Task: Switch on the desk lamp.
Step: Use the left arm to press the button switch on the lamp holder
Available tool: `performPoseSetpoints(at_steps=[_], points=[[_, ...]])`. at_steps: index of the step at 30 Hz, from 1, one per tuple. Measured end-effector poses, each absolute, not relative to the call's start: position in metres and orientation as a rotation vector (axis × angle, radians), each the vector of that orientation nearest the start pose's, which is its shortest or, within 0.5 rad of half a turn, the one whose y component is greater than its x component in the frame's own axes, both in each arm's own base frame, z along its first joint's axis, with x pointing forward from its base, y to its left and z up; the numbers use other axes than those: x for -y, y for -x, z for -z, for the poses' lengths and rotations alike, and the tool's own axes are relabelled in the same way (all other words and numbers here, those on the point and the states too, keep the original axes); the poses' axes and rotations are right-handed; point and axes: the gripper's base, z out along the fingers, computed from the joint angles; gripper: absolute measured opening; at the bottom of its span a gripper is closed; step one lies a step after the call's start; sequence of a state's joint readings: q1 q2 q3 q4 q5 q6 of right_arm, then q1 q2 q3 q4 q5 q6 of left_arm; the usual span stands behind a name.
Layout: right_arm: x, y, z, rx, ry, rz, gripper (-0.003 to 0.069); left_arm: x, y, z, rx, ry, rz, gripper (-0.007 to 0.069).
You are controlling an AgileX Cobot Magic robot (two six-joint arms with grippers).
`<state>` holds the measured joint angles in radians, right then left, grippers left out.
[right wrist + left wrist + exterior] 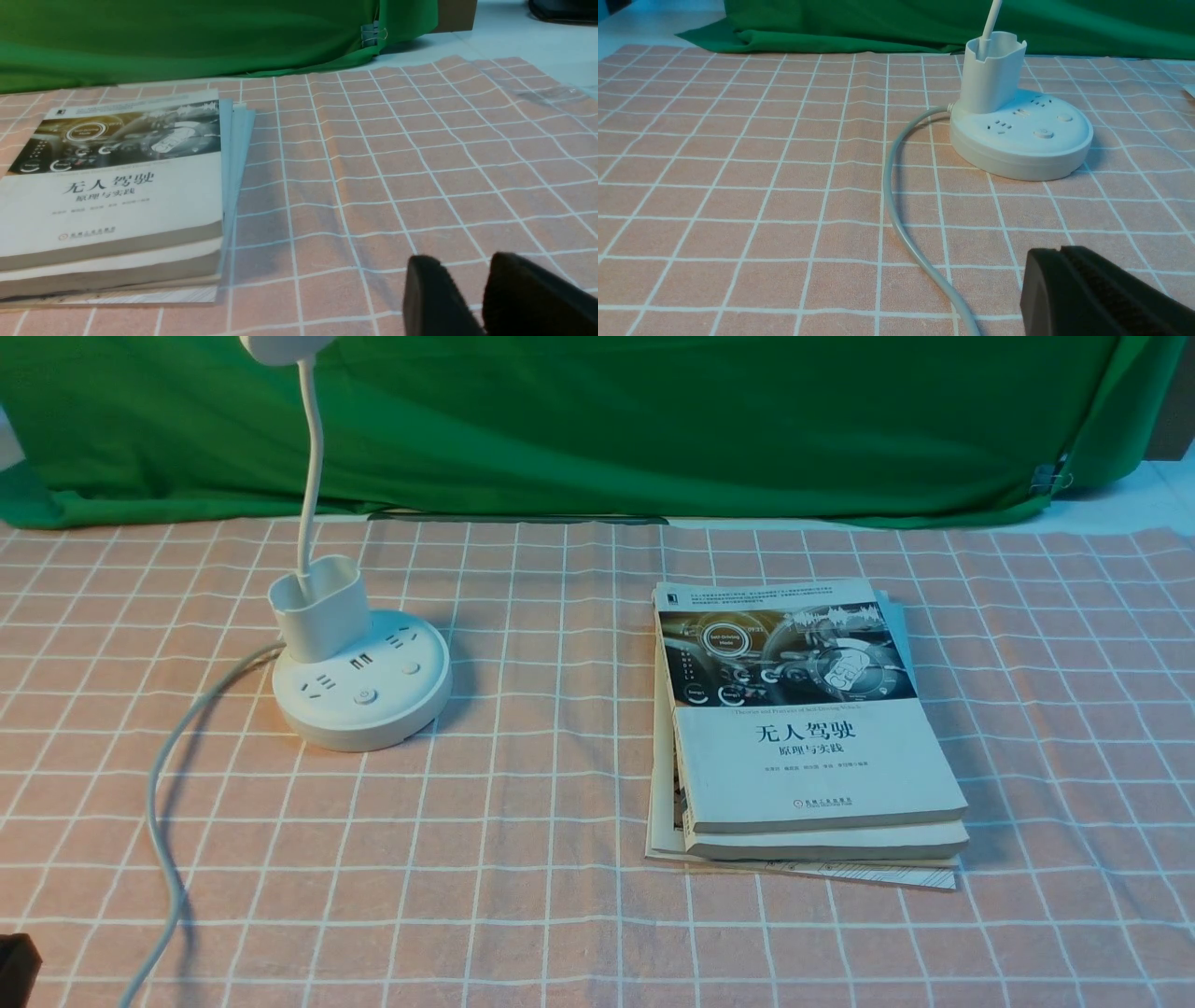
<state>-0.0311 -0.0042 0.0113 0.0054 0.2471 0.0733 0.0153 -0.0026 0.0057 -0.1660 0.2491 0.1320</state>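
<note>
The white desk lamp stands at the left in the front view. It has a round base [362, 681] with sockets and two buttons [364, 695], a cup holder [320, 607], a thin neck [310, 457], and a head [280, 345] cut off by the top edge. Its grey cord [168, 775] runs toward the near edge. My left gripper [1059, 250] is shut and empty, low over the cloth, short of the base [1020, 140] and beside the cord [896, 205]; only its dark tip [14, 957] shows in the front view. My right gripper [467, 261] is slightly open and empty, apart from the lamp.
A stack of books [803, 728] lies right of centre on the pink checked tablecloth [523, 859]; it also shows in the right wrist view [117, 196], beside my right gripper. A green cloth backdrop [653, 420] closes off the far edge.
</note>
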Motion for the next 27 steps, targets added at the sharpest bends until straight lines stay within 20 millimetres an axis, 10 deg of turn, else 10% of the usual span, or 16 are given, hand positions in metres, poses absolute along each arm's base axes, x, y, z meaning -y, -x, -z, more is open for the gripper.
performPoseSetpoints(at_steps=[14,23,27], points=[[0.002,-0.055,-0.187,-1.736,-0.094,-0.036,0.0238,-0.009,-0.034,-0.264,-0.850,0.093,-0.059,0.0023],[0.002,-0.055,-0.187,-1.736,-0.094,-0.036,0.0238,-0.007,-0.021,-0.279,-0.661,0.105,0.052,0.0023],[0.002,-0.055,-0.187,-1.735,-0.094,-0.036,0.0238,-0.003,-0.016,-0.316,-0.725,0.075,0.080,0.0023]])
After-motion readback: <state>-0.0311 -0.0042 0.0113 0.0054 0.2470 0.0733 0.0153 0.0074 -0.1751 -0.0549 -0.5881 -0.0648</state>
